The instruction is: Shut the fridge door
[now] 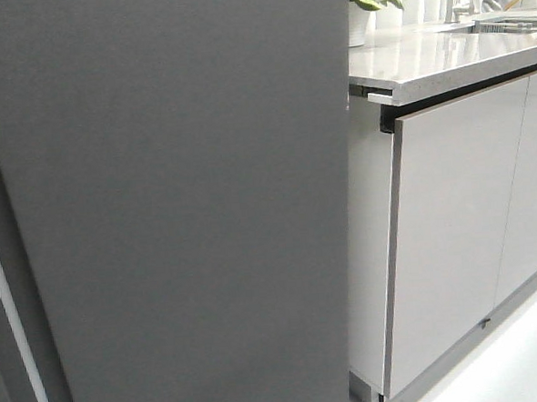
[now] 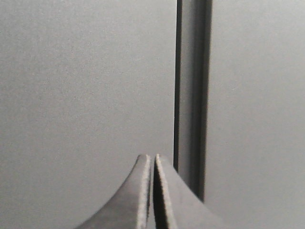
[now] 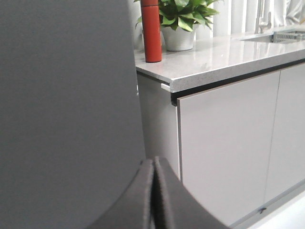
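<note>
Now, door: the fridge door [image 1: 168, 198] fills the left and middle of the front view as a flat dark grey slab, its right edge running down beside the pale cabinet side; only the outer face shows, so it looks close to shut, though I cannot tell whether it has fully seated
Seam: in the left wrist view a narrow dark vertical gap [image 2: 190, 95] sits right of centre between two grey panels, which suggests the door is not yet flush
Left gripper: the left gripper [image 2: 152, 164] has its fingers pressed together with nothing between them, tips close to the grey face just left of the seam; contact is not clear
Right gripper: the right gripper [image 3: 153, 167] is likewise closed and empty, low in the frame near the door's right edge
Risk of slip: the face is matte, smooth and handleless, so closed tips could slide sideways under a push and drop into the seam
Risk of bounce: a light or off-centre push may leave the door ajar
Risk of collision: the right arm could strike the cabinet door [image 3: 224, 148]
Surface: a pale speckled countertop [image 3: 224, 55] at upper right carries a red bottle [image 3: 151, 31] and a potted plant [image 3: 180, 21]
Room: a sink [image 3: 288, 34] and tap at far upper right, light curtains behind, white floor at lower right
</note>
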Available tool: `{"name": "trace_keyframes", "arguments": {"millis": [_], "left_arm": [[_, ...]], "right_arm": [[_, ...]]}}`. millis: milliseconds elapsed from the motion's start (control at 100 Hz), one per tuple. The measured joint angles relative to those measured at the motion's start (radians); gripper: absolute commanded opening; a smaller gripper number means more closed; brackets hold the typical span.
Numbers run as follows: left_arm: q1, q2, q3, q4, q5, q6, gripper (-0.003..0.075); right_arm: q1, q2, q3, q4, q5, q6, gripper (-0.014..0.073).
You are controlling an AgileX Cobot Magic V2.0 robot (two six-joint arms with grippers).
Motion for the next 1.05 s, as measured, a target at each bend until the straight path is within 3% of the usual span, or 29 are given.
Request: {"name": "trace_keyframes", "arguments": {"millis": [1050], "left_arm": [[0.0, 0.0, 0.0, 0.0, 0.0, 0.0, -0.002]], "right_arm": [[0.0, 0.0, 0.0, -0.016, 0.0, 0.0, -0.0046]]}}
